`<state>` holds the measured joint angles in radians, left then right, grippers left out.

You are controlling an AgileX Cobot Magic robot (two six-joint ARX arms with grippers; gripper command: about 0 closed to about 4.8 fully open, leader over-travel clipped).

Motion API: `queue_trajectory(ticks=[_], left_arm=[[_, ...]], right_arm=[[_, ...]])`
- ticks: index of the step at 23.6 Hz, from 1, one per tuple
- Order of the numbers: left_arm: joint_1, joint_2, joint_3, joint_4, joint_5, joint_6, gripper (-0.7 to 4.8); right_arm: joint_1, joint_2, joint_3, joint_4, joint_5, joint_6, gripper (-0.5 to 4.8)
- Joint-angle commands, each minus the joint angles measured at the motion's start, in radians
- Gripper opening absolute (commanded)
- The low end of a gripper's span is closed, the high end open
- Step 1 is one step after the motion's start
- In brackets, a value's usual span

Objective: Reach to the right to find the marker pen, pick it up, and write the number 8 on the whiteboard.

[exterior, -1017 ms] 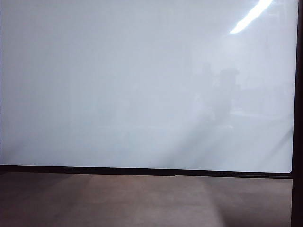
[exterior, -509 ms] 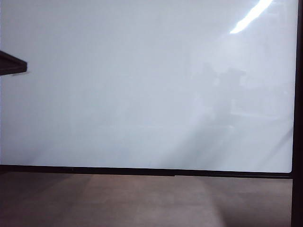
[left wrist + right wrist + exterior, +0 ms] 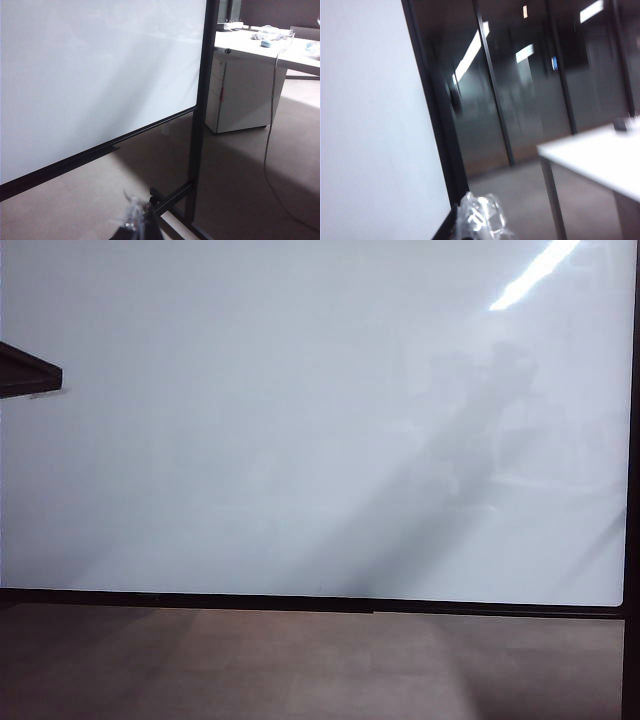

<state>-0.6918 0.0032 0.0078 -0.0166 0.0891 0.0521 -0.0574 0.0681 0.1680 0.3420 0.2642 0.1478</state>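
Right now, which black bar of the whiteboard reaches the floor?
The upright bar beside the desk; the bottom bar hangs above the floor. Left gripper and right gripper hang clear of the board.

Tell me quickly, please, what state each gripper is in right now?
Left gripper: barely in view, cannot be told.
Right gripper: closed, no marker seen in it.

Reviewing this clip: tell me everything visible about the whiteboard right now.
The whiteboard is a large glossy white panel in a thin black frame, standing upright on a black stand with a floor bar, seen in the left wrist view. Its surface is blank, with no writing, and mirrors a ceiling light and dim room shapes. Nothing visibly touches it. A dark edge pokes in at the exterior view's left; no marker is in sight.
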Motion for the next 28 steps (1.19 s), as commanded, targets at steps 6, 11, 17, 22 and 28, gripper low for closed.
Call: queue_trajectory(ticks=[6,11,17,22,28], left_arm=[[0.0,0.001,0.001,0.01,0.001,0.0,-0.05],[0.0,0.001,0.001,0.01,0.001,0.0,-0.05],[0.0,0.001,0.001,0.01,0.001,0.0,-0.05],[0.001,0.001,0.001,0.01,0.002,0.0,-0.05],[0.001,0.001,0.001,0.01,0.001,0.0,-0.05]], right_arm=[[-0.014,0.555,0.218,0.385,-0.078,-0.188,-0.01],[-0.201,1.034,0.412,0.553,-0.408,-0.03,-0.01],[-0.307,1.407,0.424,0.743,-0.599,0.01,0.06],[-0.301,1.732,0.426,1.015,-0.648,0.01,2.98],[-0.301,1.904,0.507,1.046,-0.642,0.009,3.06]])
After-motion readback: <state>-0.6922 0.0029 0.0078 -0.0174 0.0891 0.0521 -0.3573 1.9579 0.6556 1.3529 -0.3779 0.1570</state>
